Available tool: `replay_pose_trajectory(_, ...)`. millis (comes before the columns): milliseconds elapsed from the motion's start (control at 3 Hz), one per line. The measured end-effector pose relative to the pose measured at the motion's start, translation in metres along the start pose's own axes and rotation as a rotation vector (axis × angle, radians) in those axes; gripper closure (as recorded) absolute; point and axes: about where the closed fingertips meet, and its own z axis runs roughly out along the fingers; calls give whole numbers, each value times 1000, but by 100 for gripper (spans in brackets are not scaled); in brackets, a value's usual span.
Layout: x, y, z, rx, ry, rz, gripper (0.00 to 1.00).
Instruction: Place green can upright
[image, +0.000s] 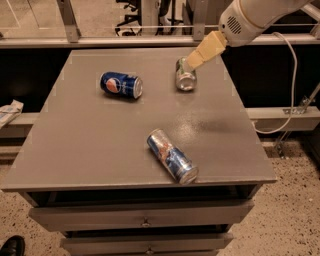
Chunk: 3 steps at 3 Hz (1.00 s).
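Note:
The green can (184, 76) lies on its side at the back right of the grey table (100, 135), one silver end turned toward the camera. My gripper (196, 58) hangs at the end of the white arm, with its tan tip right over the can's far end. I cannot tell whether it touches the can.
A dark blue Pepsi can (121, 84) lies on its side at the back left. A longer blue-and-silver can (172, 156) lies on its side near the front edge. A metal rail runs behind the table. A white cable (292, 85) hangs at the right. Drawers sit below the tabletop.

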Motion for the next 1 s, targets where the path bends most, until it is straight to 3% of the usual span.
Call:
replay_pose_trajectory(667, -47, -27, 73, 96, -97, 244, 0)
replay_pose_trajectory(1000, -59, -39, 107, 137, -75, 330, 0)
